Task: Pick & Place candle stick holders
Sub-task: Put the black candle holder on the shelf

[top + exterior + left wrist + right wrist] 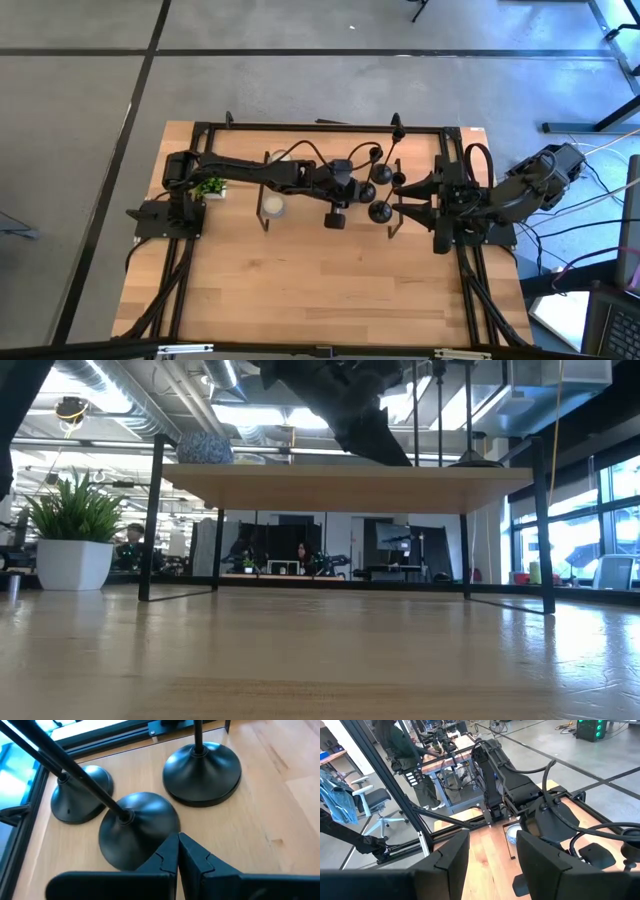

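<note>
Three black candle stick holders stand close together on the wooden shelf top [340,485]. Their round bases show in the left wrist view [80,795], [137,827], [202,770] and in the high view [368,192], [382,212], [398,180]. My left gripper [178,851] is shut, its tips at the rim of the middle base; in the high view it [350,195] is just left of the holders. My right gripper [490,857] is open and empty at the table's right side [432,200]. My left gripper's shut fingertips [170,845] stand at the rim of the middle holder's base [150,847], coming slanting down from the table's left. I cannot tell whether they touch it. The holder stands upright on its base.
A small potted plant [210,188] stands near the left arm's base and shows in the low view [70,530]. A small round white candle [272,205] lies left of the holders. The shelf's black legs [150,520] stand on the table. People sit in the room beyond.
</note>
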`<action>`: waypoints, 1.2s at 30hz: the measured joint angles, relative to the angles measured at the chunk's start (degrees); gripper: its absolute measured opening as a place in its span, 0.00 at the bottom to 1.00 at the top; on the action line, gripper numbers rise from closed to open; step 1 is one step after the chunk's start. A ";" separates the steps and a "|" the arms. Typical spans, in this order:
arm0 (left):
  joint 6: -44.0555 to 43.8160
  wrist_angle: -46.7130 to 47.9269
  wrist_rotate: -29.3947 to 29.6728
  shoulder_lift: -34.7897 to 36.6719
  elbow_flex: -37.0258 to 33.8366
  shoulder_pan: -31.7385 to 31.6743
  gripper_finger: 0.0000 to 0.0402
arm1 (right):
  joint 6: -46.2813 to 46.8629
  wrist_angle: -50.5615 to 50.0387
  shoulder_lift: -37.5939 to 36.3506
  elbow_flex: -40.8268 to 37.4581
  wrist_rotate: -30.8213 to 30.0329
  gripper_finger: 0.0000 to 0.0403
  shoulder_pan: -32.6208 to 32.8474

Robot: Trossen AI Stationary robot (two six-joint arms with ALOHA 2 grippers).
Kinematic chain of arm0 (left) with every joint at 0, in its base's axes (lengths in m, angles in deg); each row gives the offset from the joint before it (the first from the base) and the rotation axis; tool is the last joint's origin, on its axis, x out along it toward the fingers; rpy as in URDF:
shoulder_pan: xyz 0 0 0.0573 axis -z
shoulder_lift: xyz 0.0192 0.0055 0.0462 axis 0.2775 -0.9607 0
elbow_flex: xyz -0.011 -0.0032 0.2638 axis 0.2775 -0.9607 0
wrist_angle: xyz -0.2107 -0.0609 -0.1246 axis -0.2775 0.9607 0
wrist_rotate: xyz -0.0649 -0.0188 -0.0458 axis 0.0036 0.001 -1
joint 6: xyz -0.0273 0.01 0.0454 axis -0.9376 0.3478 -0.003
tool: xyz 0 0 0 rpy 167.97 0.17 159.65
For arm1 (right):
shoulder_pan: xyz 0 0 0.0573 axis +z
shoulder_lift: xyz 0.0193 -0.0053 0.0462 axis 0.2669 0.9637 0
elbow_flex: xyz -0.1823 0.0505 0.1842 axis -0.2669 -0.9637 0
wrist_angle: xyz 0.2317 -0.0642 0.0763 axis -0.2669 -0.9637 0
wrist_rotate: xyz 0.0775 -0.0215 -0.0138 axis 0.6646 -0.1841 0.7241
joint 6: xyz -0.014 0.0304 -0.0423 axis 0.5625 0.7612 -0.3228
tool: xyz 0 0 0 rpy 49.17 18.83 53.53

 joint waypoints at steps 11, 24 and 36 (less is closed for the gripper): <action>0.45 0.00 0.18 0.07 0.00 -0.01 0.00 | 0.00 0.00 0.00 0.00 0.02 0.42 0.02; 1.94 0.17 2.14 -0.13 0.00 -0.02 0.00 | 0.00 0.00 0.00 0.00 0.06 0.42 0.02; 2.40 -0.01 3.20 -0.15 -0.02 -0.13 0.00 | 0.00 0.00 0.00 0.00 0.24 0.42 0.02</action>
